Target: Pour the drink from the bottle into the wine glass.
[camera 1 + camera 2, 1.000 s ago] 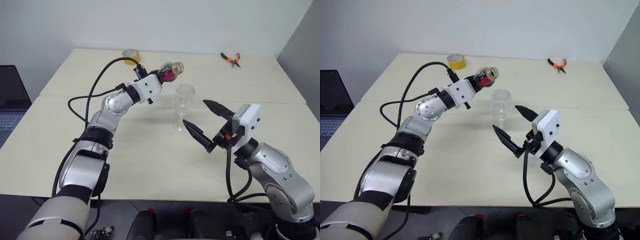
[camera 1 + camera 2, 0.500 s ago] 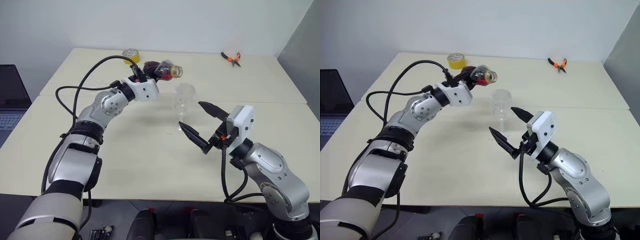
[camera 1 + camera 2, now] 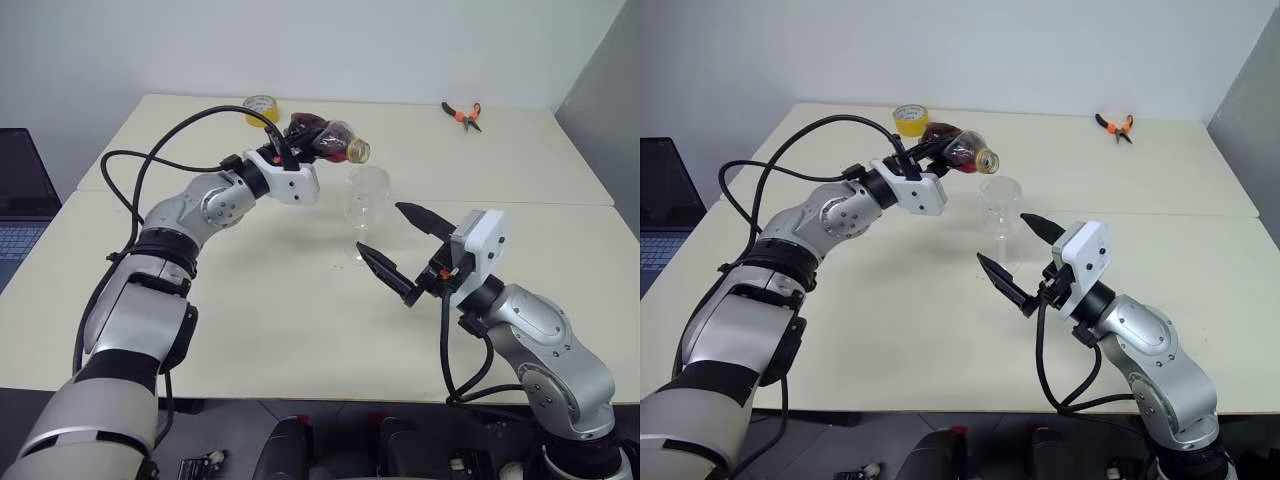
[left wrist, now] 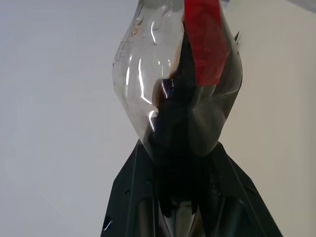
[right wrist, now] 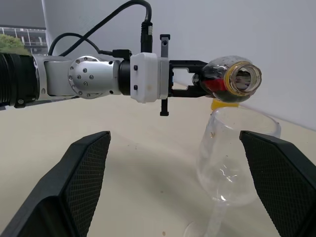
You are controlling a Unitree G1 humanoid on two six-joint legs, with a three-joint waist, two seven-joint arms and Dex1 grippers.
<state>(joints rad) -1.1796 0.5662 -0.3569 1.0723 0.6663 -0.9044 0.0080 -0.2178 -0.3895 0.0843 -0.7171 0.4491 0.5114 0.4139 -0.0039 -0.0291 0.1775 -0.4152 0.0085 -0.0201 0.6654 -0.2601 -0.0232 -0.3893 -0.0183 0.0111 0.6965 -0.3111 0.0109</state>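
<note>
Compared with a second ago, the bottle [image 3: 327, 139] is seen rolled over in the left gripper [image 3: 300, 140]: its open mouth, earlier tipped upward, is now turned level and slightly down toward the wine glass [image 3: 367, 200], and the left forearm is swung further out to the robot's left. The bottle is pinched by its body between the left gripper's pressed-together fingers [image 4: 148, 197], and the drink [image 4: 180, 123] is seen pooled as a dark mass inside the bottle's belly, beside the red label strip [image 4: 203, 44]. The mouth [image 5: 243, 78] is held just above and behind the glass rim, not over the bowl's middle. The glass is stood upright on the table [image 3: 250, 330], its bowl apparently empty.

The right gripper [image 3: 398, 245] is kept where it was, its fingers spread wide, one on each side of the glass stem and apart from it.

Wide bare tabletop is left in front of the glass and to both sides. A yellow tape roll [image 3: 261, 108] is lying near the far edge behind the bottle, and pliers [image 3: 462, 117] are set well apart at the far right. A laptop [image 3: 18, 205] is seen beyond the table's left edge.
</note>
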